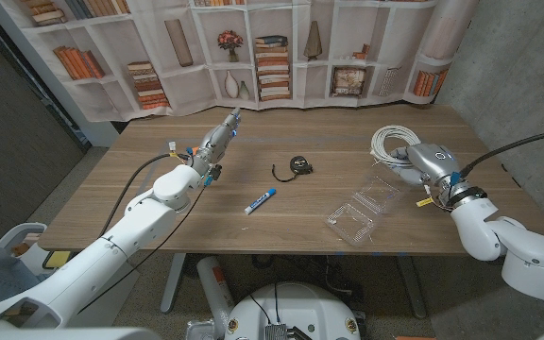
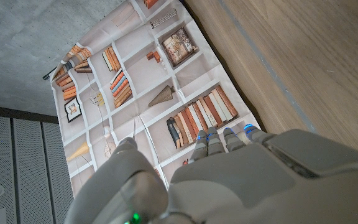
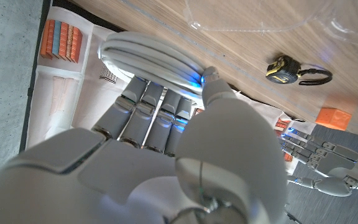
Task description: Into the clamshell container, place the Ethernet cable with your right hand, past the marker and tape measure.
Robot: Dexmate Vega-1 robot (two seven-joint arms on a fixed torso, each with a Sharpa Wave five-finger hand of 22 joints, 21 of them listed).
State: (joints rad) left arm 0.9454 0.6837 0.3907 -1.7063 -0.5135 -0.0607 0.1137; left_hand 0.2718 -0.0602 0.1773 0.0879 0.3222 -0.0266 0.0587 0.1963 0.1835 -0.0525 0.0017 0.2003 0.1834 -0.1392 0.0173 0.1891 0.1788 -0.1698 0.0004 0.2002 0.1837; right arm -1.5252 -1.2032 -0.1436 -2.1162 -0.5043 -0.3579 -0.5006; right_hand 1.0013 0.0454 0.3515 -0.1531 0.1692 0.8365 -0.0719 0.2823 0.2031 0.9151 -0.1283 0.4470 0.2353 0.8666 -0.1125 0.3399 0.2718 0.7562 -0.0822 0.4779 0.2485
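Behind the wooden table [image 1: 253,231] hangs a printed bookshelf backdrop [image 1: 253,52], with grey concrete wall at the right. Above the table's far right is the coiled white Ethernet cable [image 1: 392,142], and the right hand [image 1: 427,161] is at the coil's near side; in the right wrist view the fingers [image 3: 145,112] reach under the coil [image 3: 148,56] while the thumb tip presses on top of it, so the hand appears to pinch the cable and hold it off the table. Just near and left of that hand sits the clear clamshell container [image 1: 362,210], lying open on the wood with both halves spread; its transparent edge also shows in the right wrist view [image 3: 260,25]. Farther left, near the table's middle, rests the black tape measure [image 1: 297,165] with its strap curled beside it, seen too from the right wrist [image 3: 283,67]. Nearer and left of it lies the marker [image 1: 259,201], white with a blue cap, well apart from the container. At the table's left far side the left hand [image 1: 217,142] holds nothing, its fingers [image 2: 229,138] straight and together, pointing toward the backdrop.
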